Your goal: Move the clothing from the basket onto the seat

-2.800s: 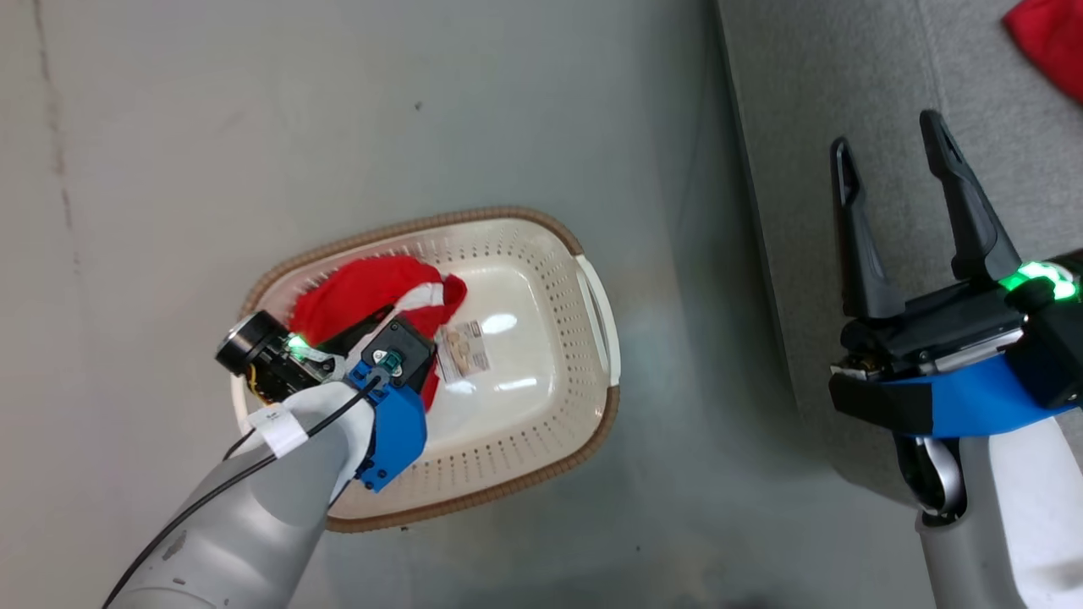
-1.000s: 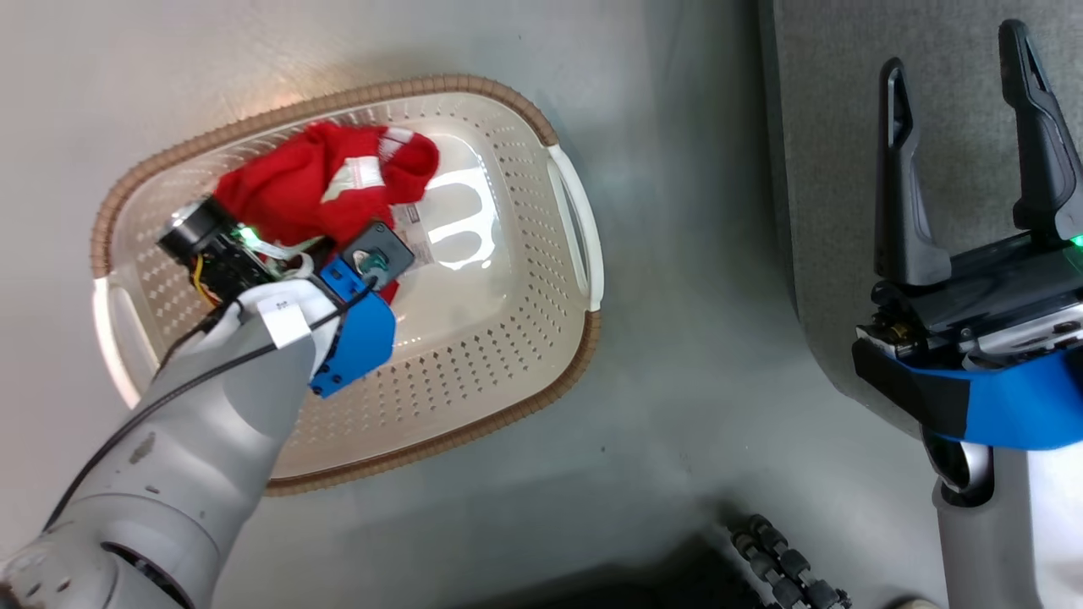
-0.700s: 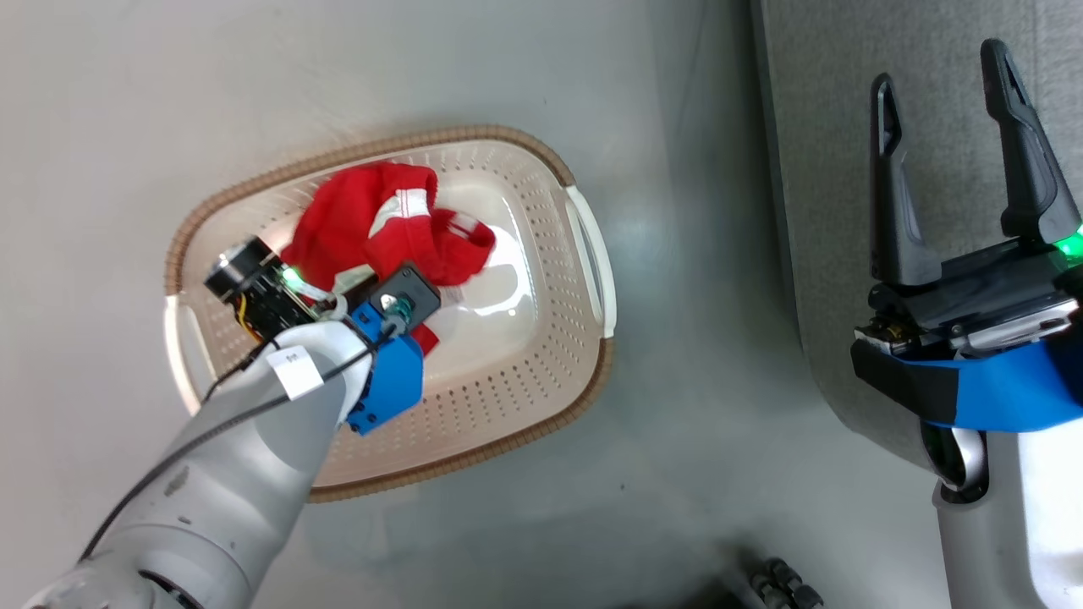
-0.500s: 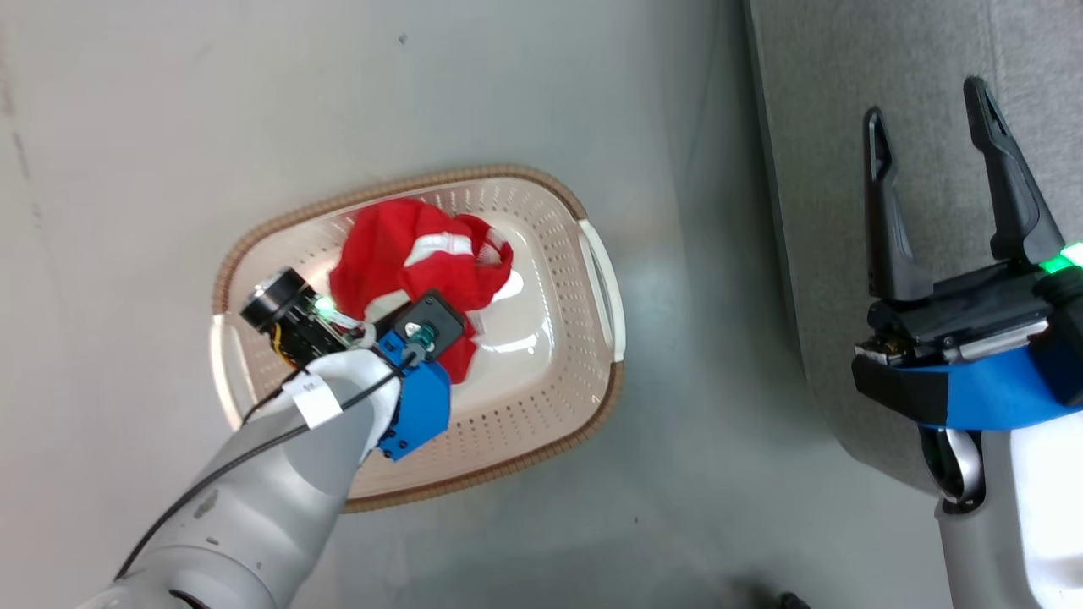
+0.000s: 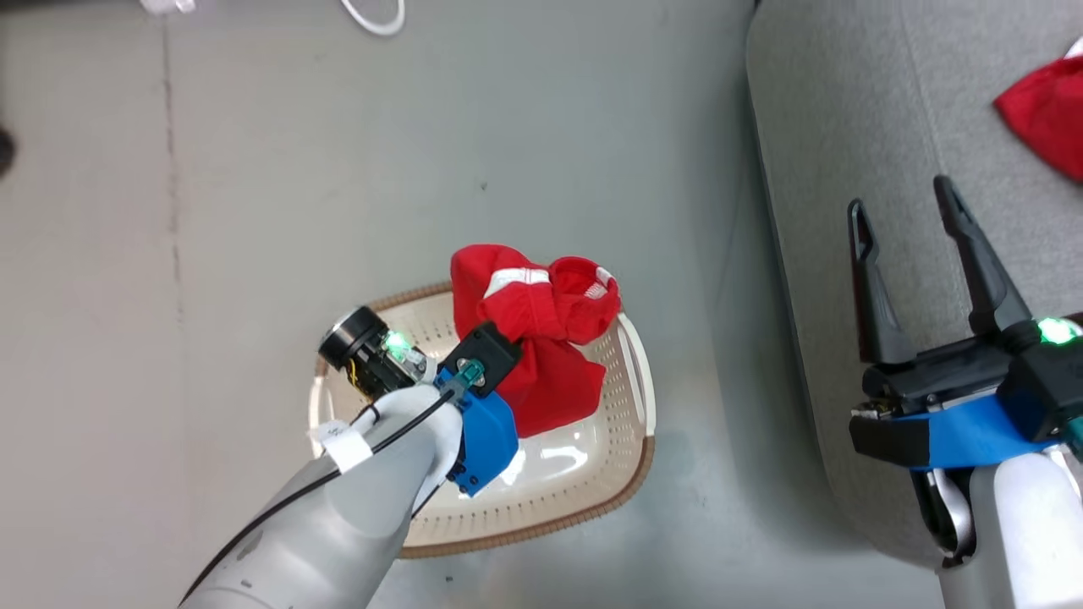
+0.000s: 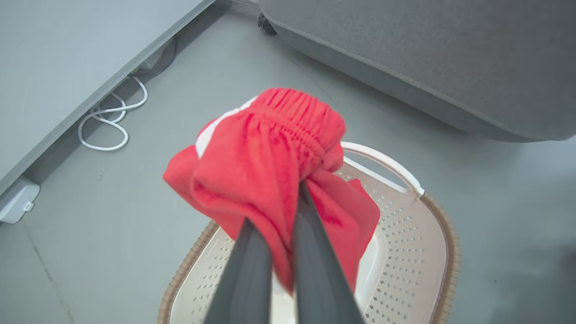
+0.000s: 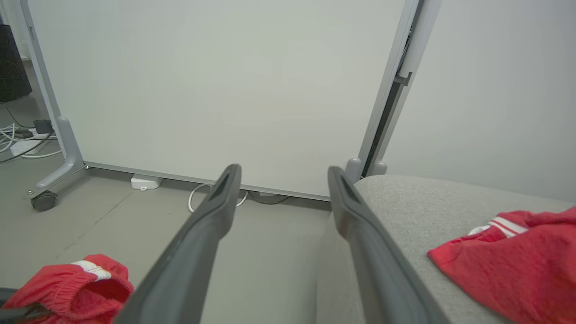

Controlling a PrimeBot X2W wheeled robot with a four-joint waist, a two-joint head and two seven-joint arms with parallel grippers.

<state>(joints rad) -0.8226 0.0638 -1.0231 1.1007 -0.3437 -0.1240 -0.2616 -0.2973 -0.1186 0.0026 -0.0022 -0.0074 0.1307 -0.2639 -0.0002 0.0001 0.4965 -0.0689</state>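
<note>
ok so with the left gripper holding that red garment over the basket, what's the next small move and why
Probably swing the left gripper rightward toward the seat. It is shut on the striped red garment, which hangs bunched above the basket, seemingly clear of the rim; the seat, bearing the other red garment, lies to the robot's right.

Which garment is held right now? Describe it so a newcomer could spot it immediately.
Left of the big grey seat, a cream basket sits on the floor. Bunched above it hangs a red garment with a gathered elastic band and white stripe, pinched in the left gripper; the other red garment lies on the seat.
</note>
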